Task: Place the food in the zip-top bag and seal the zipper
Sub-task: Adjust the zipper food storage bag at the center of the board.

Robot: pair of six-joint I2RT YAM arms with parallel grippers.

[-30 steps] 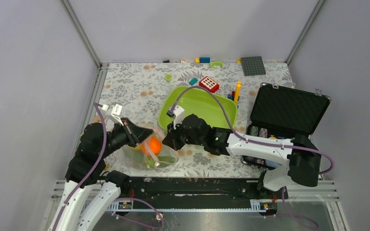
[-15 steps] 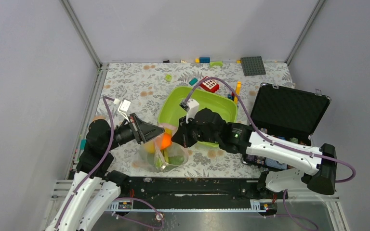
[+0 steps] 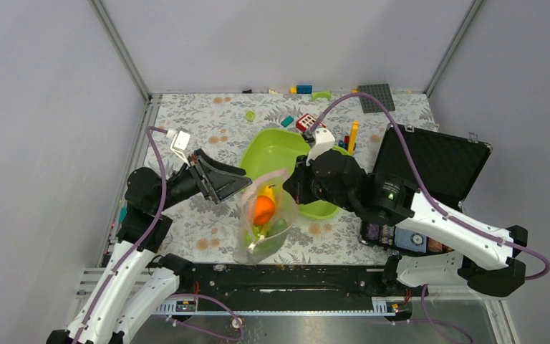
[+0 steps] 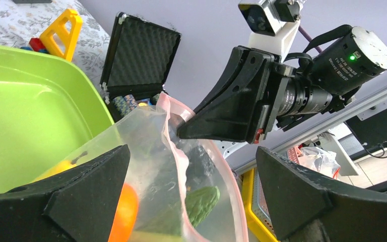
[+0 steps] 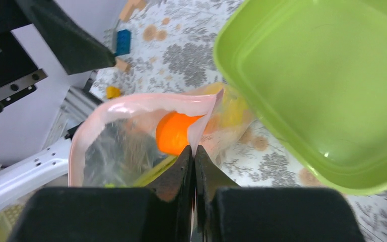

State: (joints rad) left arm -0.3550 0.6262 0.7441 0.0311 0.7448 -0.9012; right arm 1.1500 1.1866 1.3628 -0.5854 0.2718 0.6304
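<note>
While right gripper (image 5: pixel 193 151) pinches closed on zipper (image 5: pixel 131 103), zip-top bag (image 3: pixel 261 222) hangs upright over table (image 3: pixel 186 129), no longer slumped as second ago. Left gripper (image 3: pixel 233 185) gapes wide, empty, seemingly just clear of bag. Orange fruit (image 3: pixel 263 209), cucumber (image 4: pixel 201 201) inside; mouth unsealed, so sealing remains.
</note>
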